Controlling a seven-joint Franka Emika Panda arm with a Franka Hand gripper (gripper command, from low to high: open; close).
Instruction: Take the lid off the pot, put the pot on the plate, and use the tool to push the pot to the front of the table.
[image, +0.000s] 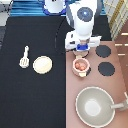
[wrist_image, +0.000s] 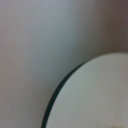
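My tool: my tool (image: 81, 50) hangs low over the brown stove (image: 120, 85), near the stove's edge on the exterior view's left. It sits under the white bulk of my arm (image: 82, 22).
Tool state: it is partly open and opening, but I cannot tell whether it has hold of anything.
Wrist view: a pale rounded shape (wrist_image: 95, 95) with a thin dark edge lies against a grey-pink surface. I cannot tell what it is.
Pot: the pot (image: 80, 65) stands on the stove just beside my tool, toward the exterior view's bottom. It is uncovered, and its reddish-orange inside shows.
Burners: two black burners (image: 104, 51) lie to the exterior view's right of my tool and the pot, one nearer the bottom than the other.
Plate: the cream-yellow plate (image: 42, 64) lies bare on the black bench (image: 30, 100), to the exterior view's left of the pot and apart from it.
Spatula: the cream-white spatula (image: 24, 56) lies on the bench just beside the plate, on its left in the exterior view. Its head points toward the bottom.
Pan: the large grey pan (image: 96, 106) sits on the stove near the exterior view's bottom, with its handle reaching right.
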